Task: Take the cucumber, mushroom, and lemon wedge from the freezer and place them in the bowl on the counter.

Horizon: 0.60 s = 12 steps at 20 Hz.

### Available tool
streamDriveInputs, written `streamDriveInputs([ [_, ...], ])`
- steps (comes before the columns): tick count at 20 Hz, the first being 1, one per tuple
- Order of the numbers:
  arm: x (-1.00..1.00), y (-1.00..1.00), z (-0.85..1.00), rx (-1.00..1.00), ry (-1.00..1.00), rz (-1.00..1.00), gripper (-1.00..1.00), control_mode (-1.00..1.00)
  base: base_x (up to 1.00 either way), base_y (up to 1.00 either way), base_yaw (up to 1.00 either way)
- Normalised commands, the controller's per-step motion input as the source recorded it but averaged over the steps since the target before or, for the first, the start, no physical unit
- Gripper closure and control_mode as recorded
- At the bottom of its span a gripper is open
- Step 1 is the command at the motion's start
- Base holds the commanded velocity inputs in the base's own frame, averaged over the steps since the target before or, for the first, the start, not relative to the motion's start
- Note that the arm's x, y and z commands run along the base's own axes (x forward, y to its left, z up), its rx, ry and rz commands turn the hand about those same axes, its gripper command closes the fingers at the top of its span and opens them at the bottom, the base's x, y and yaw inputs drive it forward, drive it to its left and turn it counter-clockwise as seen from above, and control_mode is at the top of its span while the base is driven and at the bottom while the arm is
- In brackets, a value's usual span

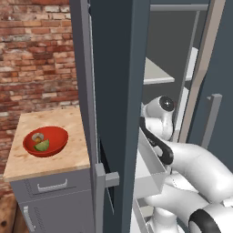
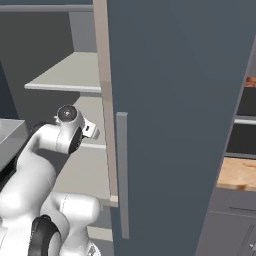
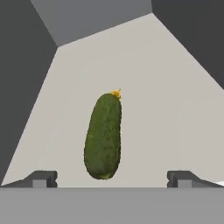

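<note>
Dark green cucumber (image 3: 103, 135) lies loose on the pale freezer shelf (image 3: 175, 109), centred below our wide-spread fingers (image 3: 43, 179) so they can straddle it; the red bowl (image 1: 45, 141) on the tabletop (image 1: 68, 154) seemingly holds the lemon wedge (image 1: 42, 145).

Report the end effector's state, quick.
End effector: open, holding nothing; its fingertips stand wide above the cucumber lying on the freezer shelf.

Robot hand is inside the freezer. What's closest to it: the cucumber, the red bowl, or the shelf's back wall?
1. cucumber: below the open gripper fingertips, on the shelf.
2. back wall: behind the cucumber.
3. bowl: outside on the counter.
</note>
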Motion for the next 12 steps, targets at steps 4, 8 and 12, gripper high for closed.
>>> streamDriveInputs([
  [4,0.21,0.14,-0.19,-0.03,0.06,-0.11,-1.00,-1.00,0.00,0.00,0.00],
  [8,0.08,0.11,-0.14,-0.02,0.08,-0.06,-1.00,-1.00,0.00,0.00,0.00],
  [12,0.04,0.00,-0.10,-0.02,0.11,0.00,-1.00,-1.00,0.00,0.00,0.00],
])
